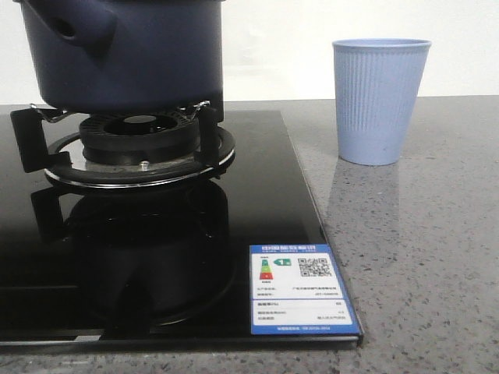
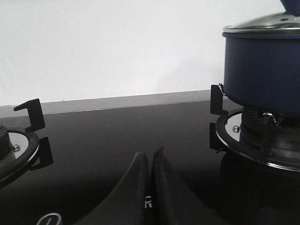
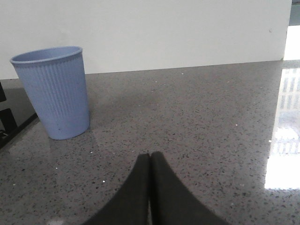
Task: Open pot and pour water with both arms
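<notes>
Front: pot [image 1: 125, 54] sits on burner [image 1: 140, 144] of black glass stove [image 1: 156, 257], at left. Light blue cup [image 1: 380, 101] upright on grey counter [image 1: 421, 257], right of stove, well apart from pot. Energy label [image 1: 300, 290] on stove's near right corner.

Left wrist: left gripper [image 2: 151, 161] low over stove, fingers pressed together, holding nothing. Pot w/ glass lid [image 2: 265, 23] on, resting on burner supports. 2nd burner [image 2: 14, 145] at opposite edge.

Right wrist: right gripper [image 3: 150, 161] over counter, fingers pressed together, empty. Cup [image 3: 54, 91] near, not touching.
</notes>
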